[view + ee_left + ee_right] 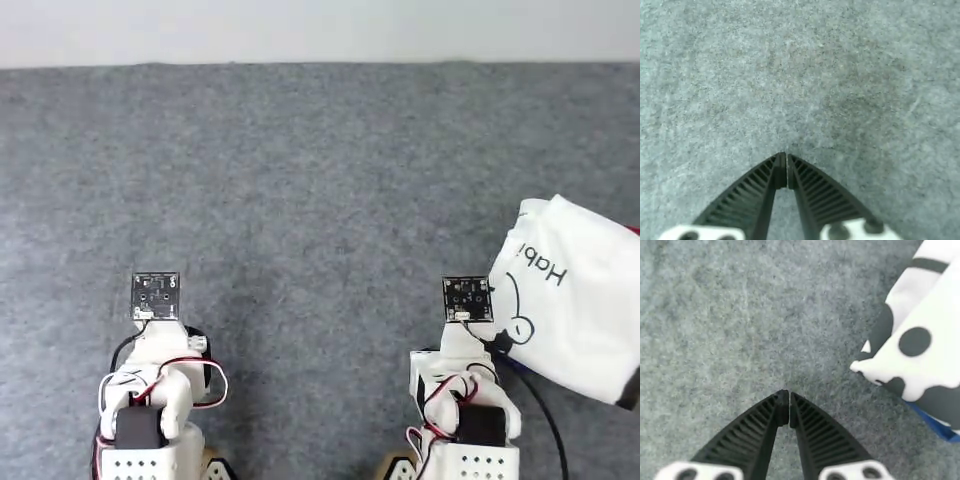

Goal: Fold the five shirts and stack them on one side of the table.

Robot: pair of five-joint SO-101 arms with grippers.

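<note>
At three o'clock on grey fuzzy felt table (300, 180), folded white fabric shirt (585, 320), black lettering and doodle; left gripper (786, 164), right gripper (789, 401) pinched closed, empty.

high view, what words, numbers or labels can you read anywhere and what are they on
white shirt: black lettering beside a line drawing, tilted and cut off at the fold; "Habi" can be read.
camera boards on the two arms: any markings are too small to read.
grey table: no text.
</note>
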